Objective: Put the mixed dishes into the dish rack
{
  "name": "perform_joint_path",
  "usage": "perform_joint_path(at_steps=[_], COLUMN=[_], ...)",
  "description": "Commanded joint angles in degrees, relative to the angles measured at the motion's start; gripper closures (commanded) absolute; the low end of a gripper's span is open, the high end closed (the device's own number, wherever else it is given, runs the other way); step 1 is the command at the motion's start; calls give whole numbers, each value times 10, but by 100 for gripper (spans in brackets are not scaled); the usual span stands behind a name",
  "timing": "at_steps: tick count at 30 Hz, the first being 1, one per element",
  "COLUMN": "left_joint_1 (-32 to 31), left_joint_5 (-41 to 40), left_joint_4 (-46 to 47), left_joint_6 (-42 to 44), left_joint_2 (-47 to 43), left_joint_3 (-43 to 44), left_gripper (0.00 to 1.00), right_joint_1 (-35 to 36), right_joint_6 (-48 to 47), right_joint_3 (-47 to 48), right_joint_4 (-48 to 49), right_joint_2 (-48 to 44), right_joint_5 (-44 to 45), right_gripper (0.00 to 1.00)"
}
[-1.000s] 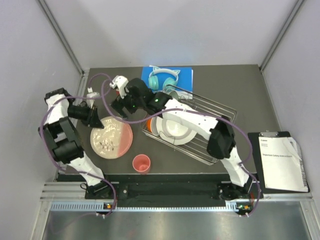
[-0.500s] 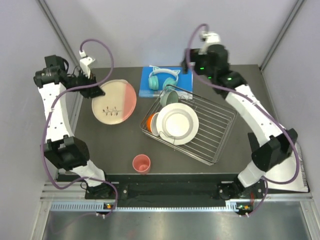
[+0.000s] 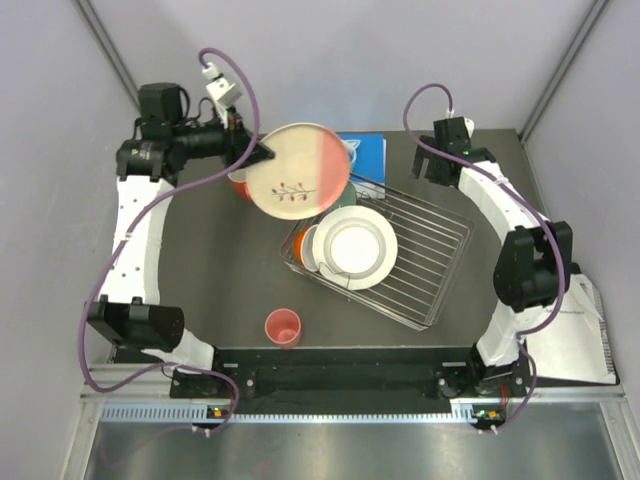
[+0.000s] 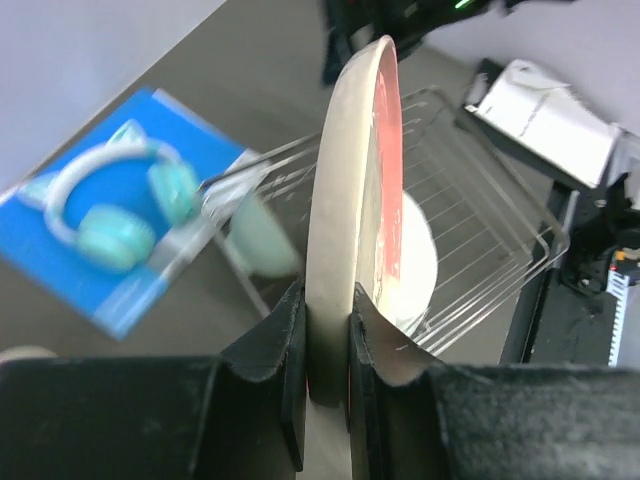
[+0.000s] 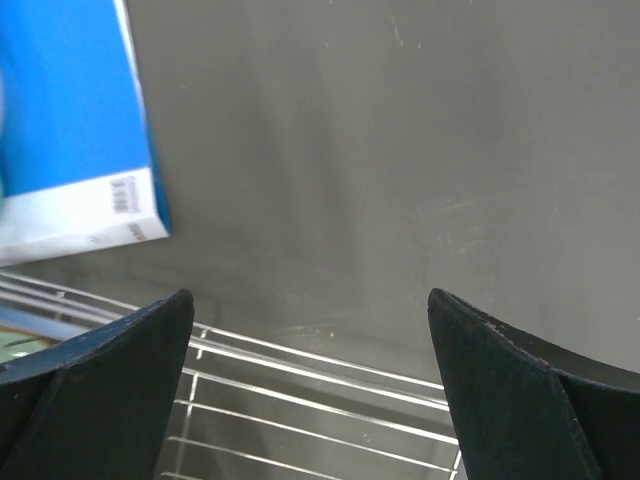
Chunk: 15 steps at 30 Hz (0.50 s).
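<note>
The large pink-and-cream plate [image 3: 298, 172] has left the bench. A second ago it lay flat near the left edge; now it hangs in the air, carried across to the far left corner of the dish rack [image 3: 440, 250]. The left end effector [image 4: 326, 300] is clamped on its rim, and the left wrist view shows the plate edge-on between the jaws with the rack wires beyond it. The right end effector [image 5: 310, 310], which was reaching across the rack's left end a second ago, has pulled back toward the far right corner of the bench. It hovers with its jaws spread wide and nothing between them. I judge that this clears the way for the plate to be stood among the wires, with only lowering and release left for this piece.

Counted:
- 1 pink-and-cream plate, in the air
- at least 1 white plate [image 3: 355, 248] in the rack; possibly a 2nd behind it, which I cannot tell
- 1 orange cup [image 3: 299, 241] in the rack
- 1 mint green bowl [image 4: 262, 236] in the rack
- 1 coral pink cup [image 3: 283, 326], alone on the bench by the near edge and not yet loaded
</note>
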Motion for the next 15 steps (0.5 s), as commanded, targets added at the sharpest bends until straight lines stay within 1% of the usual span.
perform_joint_path(at_steps=[1,3,5,9,11,12,13,15], left_joint_1=[-55,-82,-101,-107,-107,-107,-107,-108], left_joint_5=[60,43,26,14,20,24,32,38], left_joint_4=[199,202,213,218,241,279,308,356], left_joint_6=[-80,-42,-31,-24,-19,-13,-12,-8], left_joint_2=[22,25,28,64,64,58,51,37], left_joint_3=[38,39,46,95,78,63,26,-10], left_gripper=[100,100,100,100,100,100,100,100], right_joint_1=[1,1,1,0,1,3,6,17], right_joint_6=[2,-2,-2,0,3,3,3,3], right_joint_3=[25,39,54,81,81,78,77,73], right_joint_4=[-14,-16,-25,-28,-26,-24,-21,-18], right_joint_2=[32,45,68,97,106,109,113,115], right_joint_5=[6,4,1,-19,-28,-41,-47,-59], right_gripper=[0,0,0,0,0,0,1,0])
